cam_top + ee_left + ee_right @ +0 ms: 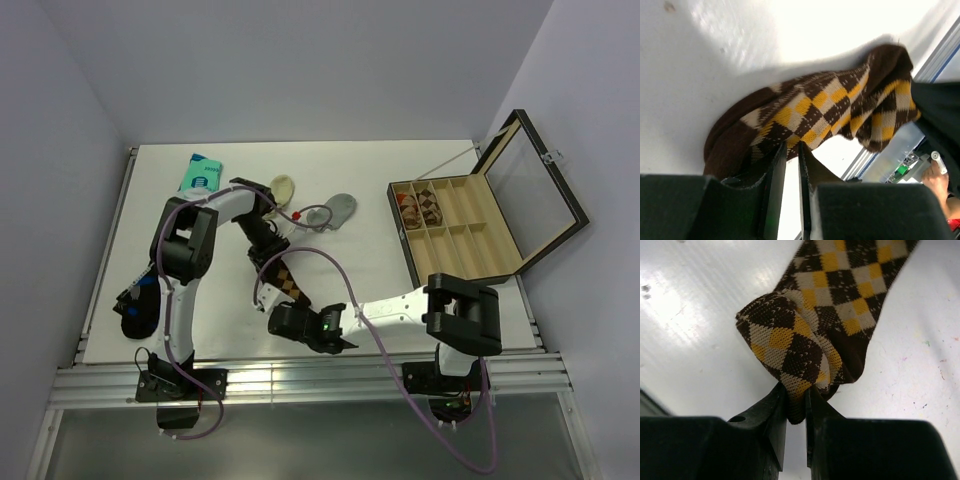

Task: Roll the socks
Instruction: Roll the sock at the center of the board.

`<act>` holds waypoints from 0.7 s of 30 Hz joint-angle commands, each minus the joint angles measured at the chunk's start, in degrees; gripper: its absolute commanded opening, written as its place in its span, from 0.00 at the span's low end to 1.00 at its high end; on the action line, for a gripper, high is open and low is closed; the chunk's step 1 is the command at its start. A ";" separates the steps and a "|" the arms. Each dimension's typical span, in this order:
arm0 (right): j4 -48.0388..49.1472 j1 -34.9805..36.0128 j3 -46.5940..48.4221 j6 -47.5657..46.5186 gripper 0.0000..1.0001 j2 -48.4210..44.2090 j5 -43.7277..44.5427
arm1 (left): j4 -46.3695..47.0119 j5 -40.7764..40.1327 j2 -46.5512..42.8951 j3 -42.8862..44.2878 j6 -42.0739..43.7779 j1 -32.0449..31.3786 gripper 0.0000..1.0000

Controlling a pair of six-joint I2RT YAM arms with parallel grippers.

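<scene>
Two near-closed pairs of jaws: right gripper clamps argyle sock fold, left gripper nips brown end.

White table; pale lilac walls; glare on tabletop

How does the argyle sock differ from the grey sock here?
The argyle sock is dark brown with tan-orange diamonds; the grey sock is plain. The argyle sock is long, the grey sock short. The argyle sock's folded end is pinched by the right gripper; the grey sock lies free. Both rest on the table.
</scene>
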 commanded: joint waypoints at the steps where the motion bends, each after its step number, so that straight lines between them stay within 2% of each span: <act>1: -8.74 -0.10 4.53 -2.64 0.05 -0.14 -6.23 | 7.73 -3.89 2.26 3.45 -0.96 -1.21 0.23; 5: -14.38 -2.29 8.40 -4.41 0.05 -0.40 -15.27 | 7.03 -3.54 3.31 6.09 -1.22 -2.08 0.22; 10: -20.00 -9.65 12.18 -6.16 0.06 2.05 -23.81 | 8.52 -3.63 2.96 6.00 -1.57 -4.11 0.21; 17: -22.04 -15.47 13.77 -6.96 0.05 7.59 -36.38 | 10.62 -4.06 1.91 4.86 -2.01 -4.55 0.21; 19: -21.69 -16.53 13.07 -6.96 0.05 8.04 -39.97 | 11.42 -3.98 1.21 4.25 -2.10 -4.46 0.22; 21: -21.34 -18.11 11.93 -6.96 0.05 8.39 -42.36 | 12.74 -3.72 -0.46 3.72 -2.19 -4.46 0.29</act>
